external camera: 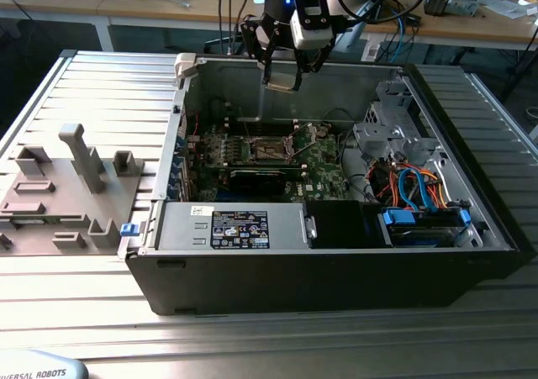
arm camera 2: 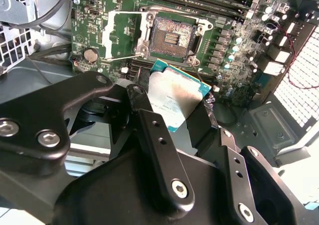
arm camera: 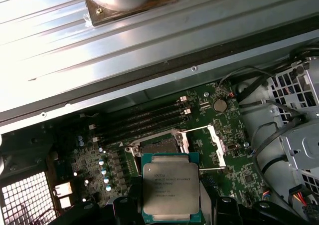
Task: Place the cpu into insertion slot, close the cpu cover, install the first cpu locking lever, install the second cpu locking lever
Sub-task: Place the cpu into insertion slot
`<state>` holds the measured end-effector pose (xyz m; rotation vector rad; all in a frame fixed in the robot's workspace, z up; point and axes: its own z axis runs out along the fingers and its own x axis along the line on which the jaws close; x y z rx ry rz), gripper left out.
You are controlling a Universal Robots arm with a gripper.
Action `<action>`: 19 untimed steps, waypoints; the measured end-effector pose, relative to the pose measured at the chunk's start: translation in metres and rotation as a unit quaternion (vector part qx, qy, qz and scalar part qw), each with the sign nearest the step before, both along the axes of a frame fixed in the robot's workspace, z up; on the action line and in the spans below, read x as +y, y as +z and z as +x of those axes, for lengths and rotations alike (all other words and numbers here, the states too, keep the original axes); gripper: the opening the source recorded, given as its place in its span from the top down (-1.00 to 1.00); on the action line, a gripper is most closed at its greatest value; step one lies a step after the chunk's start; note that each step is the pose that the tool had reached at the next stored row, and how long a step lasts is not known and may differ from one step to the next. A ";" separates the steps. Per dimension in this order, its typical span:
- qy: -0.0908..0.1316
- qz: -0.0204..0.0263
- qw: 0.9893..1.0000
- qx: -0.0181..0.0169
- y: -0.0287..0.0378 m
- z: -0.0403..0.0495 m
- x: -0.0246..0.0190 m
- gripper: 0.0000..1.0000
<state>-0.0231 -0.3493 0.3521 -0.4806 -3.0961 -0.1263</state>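
Hand (arm camera 2: 175, 116) clasping cpu (arm camera: 171, 186), insertion slot (arm camera 2: 172, 35) below

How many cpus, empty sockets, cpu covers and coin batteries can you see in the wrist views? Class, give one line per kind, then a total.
cpu: 1
empty socket: 1
cpu cover: 1
coin battery: 1
Total: 4
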 end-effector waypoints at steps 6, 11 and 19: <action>-0.002 0.000 1.000 0.000 0.0000 0.0000 0.0000 -0.08; -0.003 0.000 1.000 0.000 0.0000 0.0000 0.0000 -0.08; -0.005 0.000 1.000 0.000 0.0000 0.0000 0.0000 -0.08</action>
